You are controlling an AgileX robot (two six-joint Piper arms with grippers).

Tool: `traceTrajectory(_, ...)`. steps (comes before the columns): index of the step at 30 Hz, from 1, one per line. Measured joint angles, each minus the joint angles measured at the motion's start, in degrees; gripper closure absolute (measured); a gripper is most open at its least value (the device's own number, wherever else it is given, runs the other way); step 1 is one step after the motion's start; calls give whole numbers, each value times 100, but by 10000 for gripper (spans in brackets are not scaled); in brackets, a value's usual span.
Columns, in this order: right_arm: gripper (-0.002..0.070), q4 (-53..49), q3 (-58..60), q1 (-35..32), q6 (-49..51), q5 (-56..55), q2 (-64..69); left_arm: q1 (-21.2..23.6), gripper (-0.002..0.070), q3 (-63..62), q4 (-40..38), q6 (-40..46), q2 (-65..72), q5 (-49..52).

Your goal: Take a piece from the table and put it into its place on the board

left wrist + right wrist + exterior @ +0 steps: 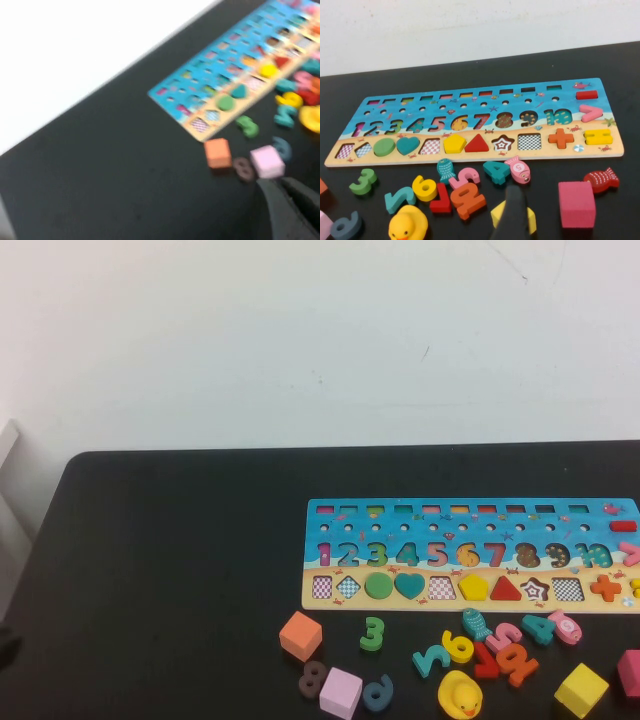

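The blue number-and-shape board (pixel 470 512) lies at the right of the black table; it also shows in the right wrist view (pixel 470 102). Several of its shape recesses are empty, showing chequered bottoms (pixel 529 141). Loose pieces lie in front of it: an orange cube (pixel 300 635), a lilac cube (pixel 341 692), a green 3 (pixel 372 633), a yellow cube (pixel 581 690) and several numbers. My left gripper (pixel 278 181) is shut and empty, high above the table. My right gripper (pixel 514 189) is shut and empty above a yellow cube (pixel 532 220). Neither gripper shows in the high view.
A yellow duck (pixel 460 697), a red cube (pixel 576 204), a red fish (pixel 601 180) and a pink fish (pixel 518 170) lie among the pieces. The table's left half (pixel 170 560) is bare black surface. A white wall stands behind.
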Motion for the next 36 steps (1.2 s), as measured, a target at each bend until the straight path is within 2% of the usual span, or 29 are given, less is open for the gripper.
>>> traceTrajectory(3, 83, 0, 0, 0, 0, 0, 0, 507, 675, 630, 95, -168, -465, -597)
traceTrajectory(6, 83, 0, 0, 0, 0, 0, 0, 1288, 675, 1423, -64, -56, -1007, -1486)
traceTrajectory(7, 83, 0, 0, 0, 0, 0, 0, 1883, 675, 1942, -319, 196, -1431, -2152)
traceTrajectory(12, 83, 0, 0, 0, 0, 0, 0, 3291, 675, 2986, -1112, 517, -2405, -3384)
traceTrajectory(16, 83, 0, 0, 0, 0, 0, 0, 4232, 675, 3646, -1637, 578, -2862, -3766)
traceTrajectory(19, 83, 0, 0, 0, 0, 0, 0, 4766, 675, 3956, -1784, 595, -2896, -3792)
traceTrajectory(25, 83, 0, 0, 0, 0, 0, 0, 5198, 675, 4438, -1862, 963, -2910, -3792)
traceTrajectory(29, 83, 0, 0, 0, 0, 0, 0, 5213, 675, 4797, -2000, 1278, -2909, -3780)
traceTrajectory(36, 83, 0, 0, 0, 0, 0, 0, 5213, 675, 4862, -2121, 1319, -2909, -3648)
